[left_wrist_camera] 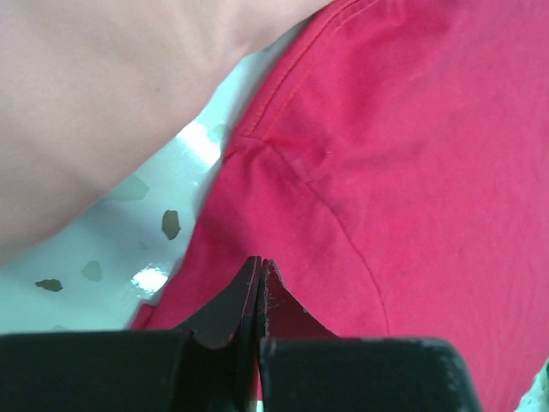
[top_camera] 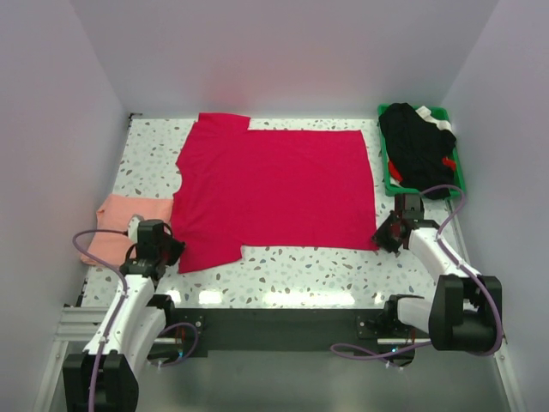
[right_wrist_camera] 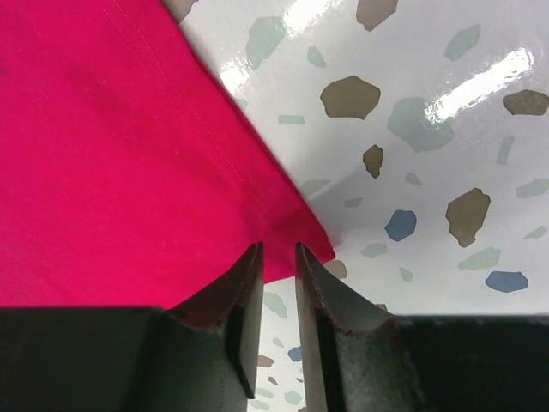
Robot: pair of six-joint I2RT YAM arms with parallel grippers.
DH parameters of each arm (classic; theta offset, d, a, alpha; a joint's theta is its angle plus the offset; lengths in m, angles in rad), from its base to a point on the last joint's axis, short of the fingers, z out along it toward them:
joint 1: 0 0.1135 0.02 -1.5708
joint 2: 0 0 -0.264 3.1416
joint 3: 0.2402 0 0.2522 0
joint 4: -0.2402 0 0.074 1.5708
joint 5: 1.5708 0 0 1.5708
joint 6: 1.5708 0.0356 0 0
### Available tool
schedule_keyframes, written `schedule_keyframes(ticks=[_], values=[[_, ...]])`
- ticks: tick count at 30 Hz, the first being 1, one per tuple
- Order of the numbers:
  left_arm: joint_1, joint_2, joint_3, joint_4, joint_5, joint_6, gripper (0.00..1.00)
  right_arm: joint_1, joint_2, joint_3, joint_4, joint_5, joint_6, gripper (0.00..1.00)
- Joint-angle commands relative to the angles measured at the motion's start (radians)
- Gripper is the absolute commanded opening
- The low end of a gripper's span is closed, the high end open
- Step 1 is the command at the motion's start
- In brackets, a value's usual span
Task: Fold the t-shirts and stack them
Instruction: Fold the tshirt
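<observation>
Crimson cloth of the red t-shirt [top_camera: 274, 184] is spread flat and unfolded across the middle of the table [top_camera: 300, 268]. The pink t-shirt [top_camera: 129, 225] is seen at the left edge, apparently folded, meeting the red shirt's edge. The left gripper [left_wrist_camera: 260, 264], at the lower left, is shut just over the red sleeve. The right gripper [right_wrist_camera: 276, 251], at the shirt's lower right corner, is shown with a narrow gap between its jaws; whether the corner is pinched cannot be told. By judgement, one shirt is finished; folding the red one and stacking are outstanding.
</observation>
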Motion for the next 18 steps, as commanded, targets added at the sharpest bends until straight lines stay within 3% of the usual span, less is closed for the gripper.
schedule_keyframes(ticks=[1,6,7,8,11,18], values=[[0.001,-0.016,0.050,-0.020,0.011,0.023,0.00,-0.002,-0.035,-0.003,-0.004,-0.014,-0.007,0.29],[0.001,0.003,0.055,-0.040,0.008,0.025,0.00,-0.002,-0.070,-0.022,-0.027,-0.012,0.001,0.44],[0.001,0.004,0.063,-0.046,0.005,0.027,0.05,-0.002,-0.073,-0.026,-0.030,-0.014,0.004,0.46],[-0.001,0.011,0.066,-0.052,-0.006,0.025,0.18,-0.002,-0.073,-0.029,-0.027,-0.014,0.004,0.46],[-0.009,0.018,0.076,-0.074,-0.029,0.019,0.41,-0.002,-0.079,-0.035,-0.035,-0.014,0.010,0.47],[-0.102,0.023,0.053,-0.102,-0.107,-0.056,0.47,-0.002,-0.076,-0.058,-0.020,-0.012,0.025,0.46]])
